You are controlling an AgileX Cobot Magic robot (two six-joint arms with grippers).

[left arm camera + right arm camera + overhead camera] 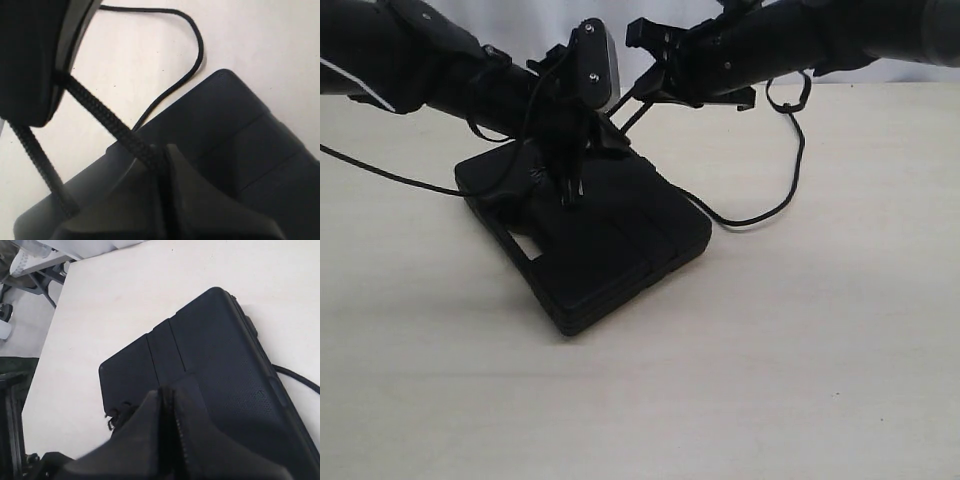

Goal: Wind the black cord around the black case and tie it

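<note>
The black case (610, 250) lies flat in the middle of the table, its handle cut-out toward the front left. My left gripper (570, 195) points down over the case's far left part and is shut on the black cord (107, 120). The braided cord runs taut from the left fingertips (175, 165) up to my right gripper (616, 126), just above and behind. A second strand (37, 155) drops to the case (240, 130). The right gripper (167, 400) is shut over the case (220, 355), and the cord's frayed knot (117, 416) sticks out beside one finger.
A black line (760, 212) curves over the table from the case's right side up toward the right arm; whether it is cord or cable is unclear. A thin cable (380, 172) trails to the left. The right wrist view shows the table's edge, with furniture legs (42, 272) beyond.
</note>
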